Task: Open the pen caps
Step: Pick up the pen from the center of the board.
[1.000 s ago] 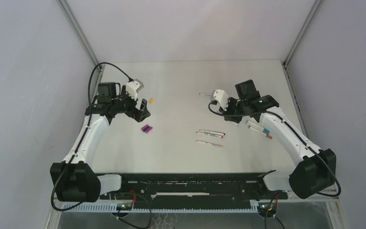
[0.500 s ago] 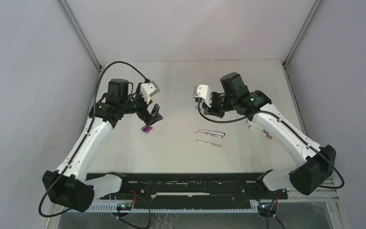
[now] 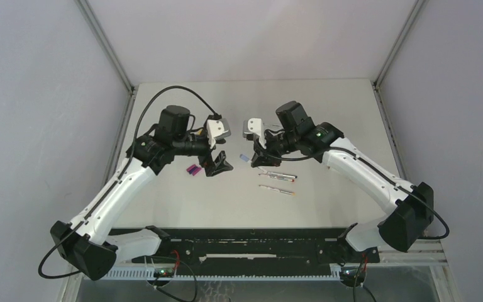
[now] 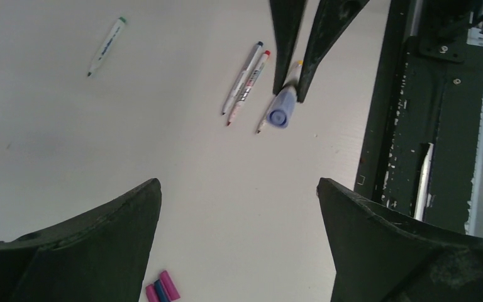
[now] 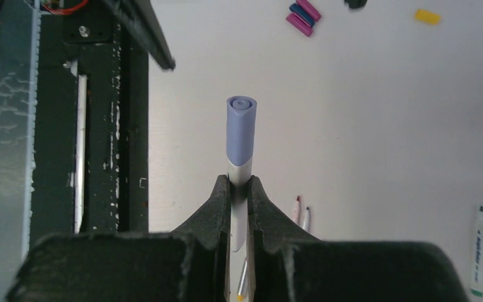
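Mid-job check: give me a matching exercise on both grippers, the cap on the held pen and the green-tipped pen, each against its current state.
Column 1:
1. left gripper
2. right gripper
3. lavender cap
4. green-tipped pen

Column 2:
A. lying by itself on the table
B. shut on the held pen
C. open, holding nothing
D. fitted on the end of a pen, not yet pulled off

Pairs: 1-C; 2-B; 3-D; 4-A
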Controlling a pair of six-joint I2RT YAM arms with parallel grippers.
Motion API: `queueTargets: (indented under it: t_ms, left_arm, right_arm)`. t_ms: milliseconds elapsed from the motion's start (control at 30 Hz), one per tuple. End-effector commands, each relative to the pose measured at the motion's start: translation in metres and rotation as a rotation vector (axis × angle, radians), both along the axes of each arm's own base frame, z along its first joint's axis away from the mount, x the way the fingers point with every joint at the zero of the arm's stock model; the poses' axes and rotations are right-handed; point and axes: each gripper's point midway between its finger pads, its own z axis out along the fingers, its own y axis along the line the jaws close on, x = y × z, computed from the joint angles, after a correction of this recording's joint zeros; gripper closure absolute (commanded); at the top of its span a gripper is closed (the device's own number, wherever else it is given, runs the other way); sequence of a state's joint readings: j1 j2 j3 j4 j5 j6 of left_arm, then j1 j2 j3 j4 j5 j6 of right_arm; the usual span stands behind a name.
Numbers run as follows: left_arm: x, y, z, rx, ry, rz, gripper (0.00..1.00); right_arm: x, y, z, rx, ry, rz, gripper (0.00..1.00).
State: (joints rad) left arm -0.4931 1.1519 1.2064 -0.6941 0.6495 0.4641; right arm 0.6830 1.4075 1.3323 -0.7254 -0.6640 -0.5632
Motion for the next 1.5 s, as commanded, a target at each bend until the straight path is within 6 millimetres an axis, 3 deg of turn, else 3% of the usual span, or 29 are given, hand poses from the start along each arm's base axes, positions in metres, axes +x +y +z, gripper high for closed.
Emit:
queueTargets:
  t_ms: [0, 267, 567, 800, 1067, 1233, 1300, 1367, 1467]
  left_arm:
    - [-0.012, -0.020, 0.007, -0.020, -0.019, -0.098, 0.04]
    - [-0.023, -0.032, 0.008, -0.040, 0.005, -0.143, 0.17]
    - [-0.025, -0.033, 0.003, -0.045, 0.010, -0.155, 0.35]
    - [-0.026, -0.037, -0.001, -0.042, 0.033, -0.172, 0.41]
    - [-0.030, -0.037, -0.005, -0.025, 0.044, -0.199, 0.72]
    - [-0.031, -0.036, -0.008, -0.012, 0.042, -0.205, 1.00]
    - [-0.031, -0.036, -0.007, -0.010, 0.038, -0.206, 1.00]
    - [-0.031, -0.035, -0.007, -0.008, 0.032, -0.203, 1.00]
    - [-0.032, -0.032, -0.005, -0.004, 0.017, -0.198, 1.00]
  right_arm:
    - [-0.012, 0.020, 0.011, 0.085, 0.039, 0.043, 1.00]
    - [-0.018, 0.029, -0.001, 0.075, 0.083, 0.061, 1.00]
    - [-0.024, 0.034, 0.002, 0.084, 0.078, 0.073, 1.00]
    - [-0.026, 0.036, 0.001, 0.079, 0.077, 0.082, 1.00]
    - [-0.025, 0.036, 0.001, 0.076, 0.070, 0.074, 1.00]
    - [-0.024, 0.036, 0.001, 0.073, 0.062, 0.067, 1.00]
    - [-0.022, 0.035, 0.000, 0.067, 0.054, 0.061, 1.00]
    - [-0.021, 0.034, -0.002, 0.059, 0.049, 0.057, 0.90]
    - [-0.021, 0.032, -0.004, 0.055, 0.052, 0.062, 0.66]
